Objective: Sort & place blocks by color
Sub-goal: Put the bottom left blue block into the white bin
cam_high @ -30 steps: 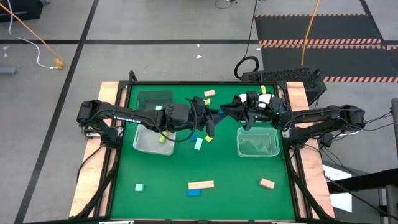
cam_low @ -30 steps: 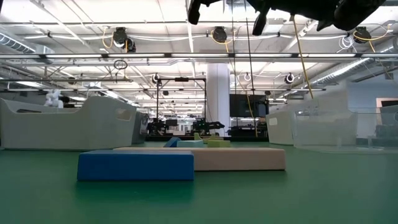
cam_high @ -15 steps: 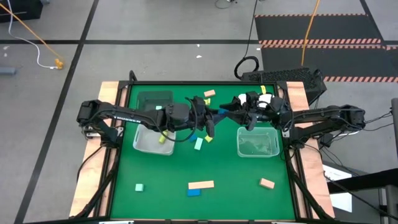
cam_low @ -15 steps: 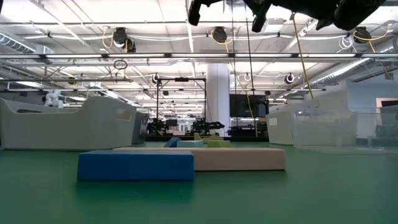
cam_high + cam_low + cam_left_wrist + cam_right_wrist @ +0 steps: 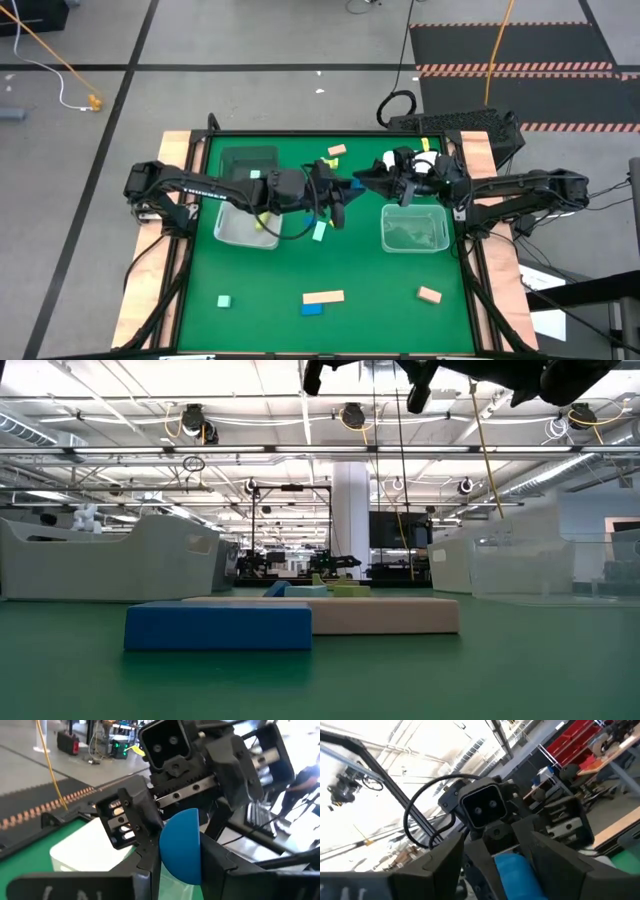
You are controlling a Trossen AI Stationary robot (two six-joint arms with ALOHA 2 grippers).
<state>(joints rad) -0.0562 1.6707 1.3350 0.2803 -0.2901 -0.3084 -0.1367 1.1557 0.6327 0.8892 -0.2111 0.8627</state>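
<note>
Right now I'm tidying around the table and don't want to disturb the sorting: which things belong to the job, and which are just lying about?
Job: blue block in the left gripper; tan bar; blue bar; mint cube; tan block; clear bin; dark grey bin.
Lying about: yellow cable; striped floor mat.

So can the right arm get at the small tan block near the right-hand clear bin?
Probably yes: the tan block lies alone on bare mat on that arm's side, and the right pincer is open.
</note>
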